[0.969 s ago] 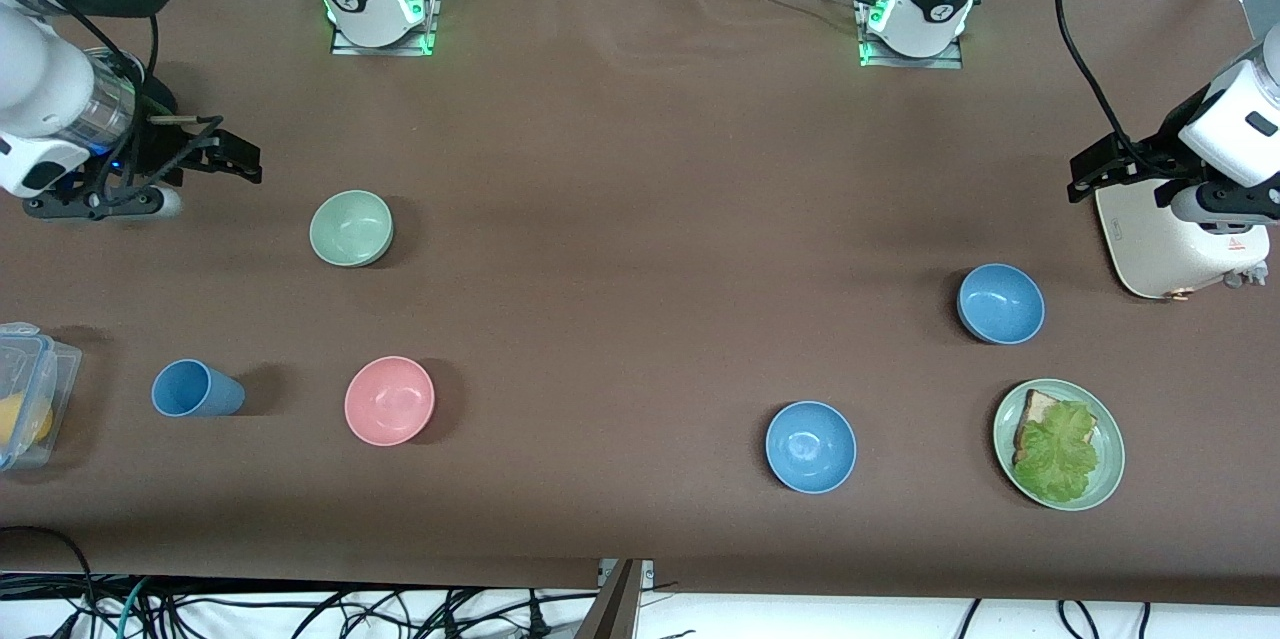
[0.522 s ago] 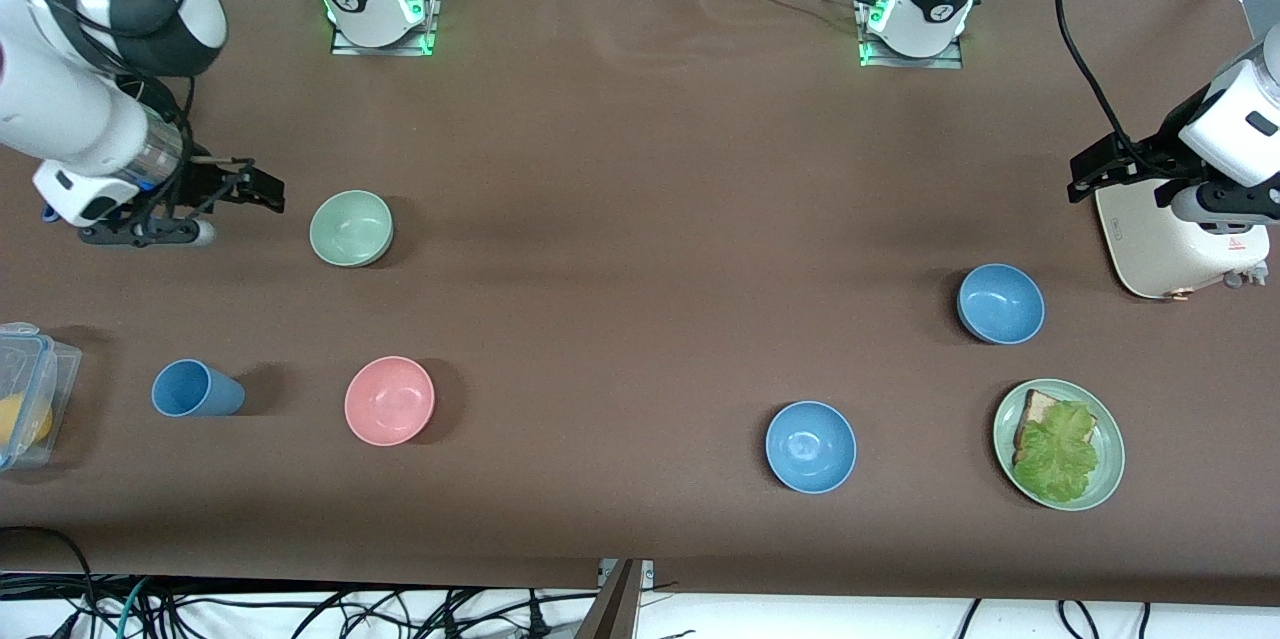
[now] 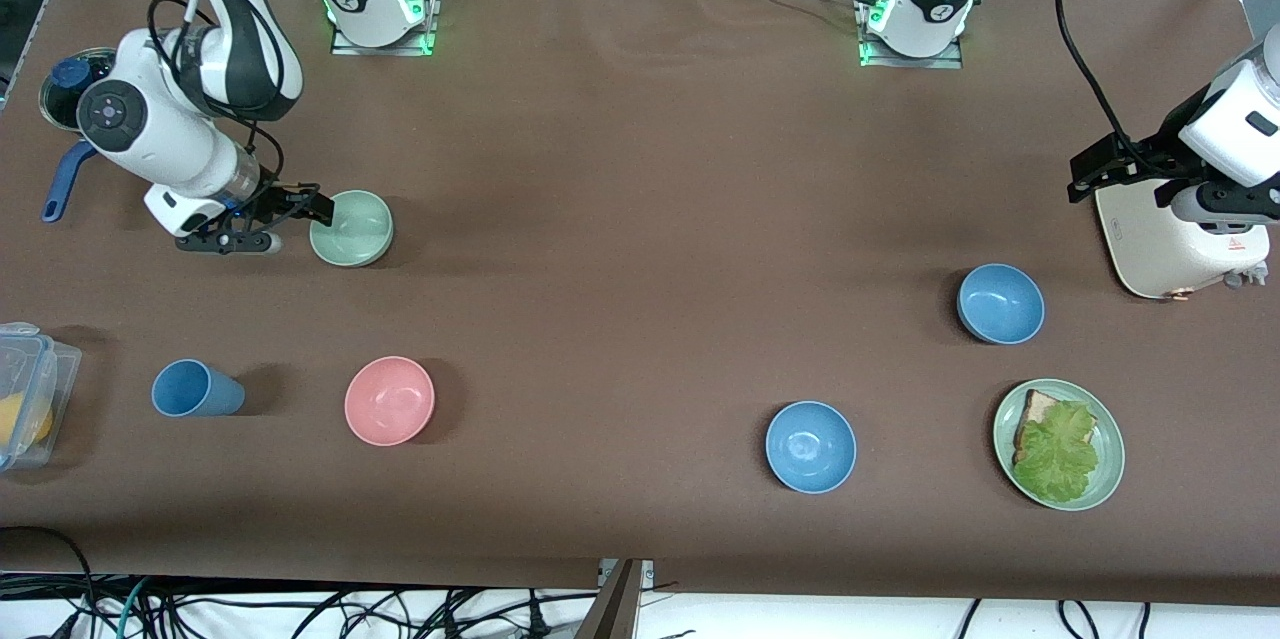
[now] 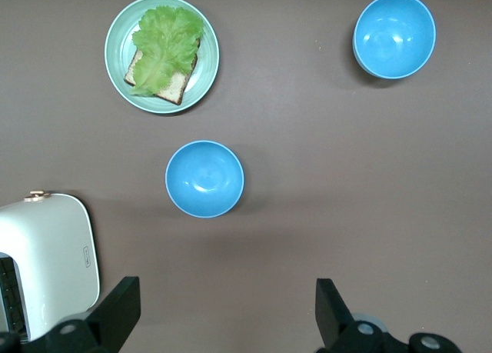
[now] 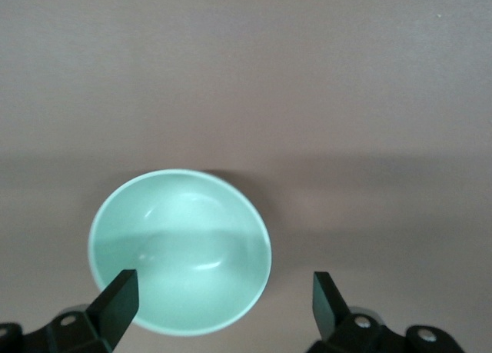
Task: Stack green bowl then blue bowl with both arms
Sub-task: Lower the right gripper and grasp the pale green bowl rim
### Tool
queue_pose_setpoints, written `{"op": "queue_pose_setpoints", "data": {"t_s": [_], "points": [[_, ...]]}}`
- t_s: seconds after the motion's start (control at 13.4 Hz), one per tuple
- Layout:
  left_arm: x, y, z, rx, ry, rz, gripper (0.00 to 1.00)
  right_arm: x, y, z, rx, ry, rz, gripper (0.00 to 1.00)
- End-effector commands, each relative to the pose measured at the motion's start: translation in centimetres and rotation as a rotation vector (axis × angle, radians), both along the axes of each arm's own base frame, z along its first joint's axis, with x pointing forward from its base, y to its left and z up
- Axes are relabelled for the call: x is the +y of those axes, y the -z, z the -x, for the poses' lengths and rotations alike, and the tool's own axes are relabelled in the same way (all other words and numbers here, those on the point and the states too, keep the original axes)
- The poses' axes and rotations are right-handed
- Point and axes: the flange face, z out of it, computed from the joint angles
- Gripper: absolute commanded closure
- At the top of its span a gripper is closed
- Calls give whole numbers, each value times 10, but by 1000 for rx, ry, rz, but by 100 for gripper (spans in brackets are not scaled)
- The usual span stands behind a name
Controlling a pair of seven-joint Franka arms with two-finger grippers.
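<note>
Stage: nothing stacked | right gripper (image 3: 318, 209) spread wide, empty, over green bowl (image 3: 352, 228)'s 9 o'clock rim | left gripper (image 4: 223, 311) wide apart, empty, waits above toaster (image 3: 1175, 244) | 2 blue bowls (image 3: 1000, 303) (image 3: 811, 446) untouched

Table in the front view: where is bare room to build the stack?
The table is bare between the green bowl and two blue bowls. Crowded: the right end effector at the green bowl; plate; toaster, under the left end effector.
</note>
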Motion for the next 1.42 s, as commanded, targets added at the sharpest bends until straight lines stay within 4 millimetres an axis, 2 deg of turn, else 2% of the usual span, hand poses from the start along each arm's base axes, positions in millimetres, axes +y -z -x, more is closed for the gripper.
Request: {"op": "queue_pose_setpoints", "data": {"t_s": [0.0, 0.15, 0.22, 0.3, 0.37, 0.52, 0.6, 0.82, 1.04, 1.19, 1.34], "points": [[-1, -6, -4, -1, -3, -3, 0, -12, 32, -4, -3, -15, 3, 1], [0, -6, -4, -1, -4, -3, 0, -18, 59, 1, 6, -4, 8, 4], [0, -6, -4, -1, -4, -3, 0, -23, 68, 2, 9, 5, 8, 9], [0, -6, -4, -1, -4, -3, 0, -23, 71, 3, 17, 5, 9, 21], [-1, -6, -4, -1, -3, -3, 0, -23, 72, 4, 18, 6, 9, 38], [0, -6, -4, -1, -4, -3, 0, -22, 69, 3, 18, 9, 8, 82], [0, -6, -4, -1, -6, -1, 0, -22, 69, 4, 26, 11, 7, 100], [0, -6, -4, -1, -5, -1, 0, -21, 64, 2, 24, 16, 3, 100], [0, -6, -4, -1, -6, 0, 0, -4, 32, -10, 29, -4, -5, 100], [0, -6, -4, -1, -6, 0, 0, 28, -6, -36, 43, 10, -8, 100], [0, -6, -4, -1, -6, 0, 0, 72, -36, -56, 70, -1, -14, 100]]}}
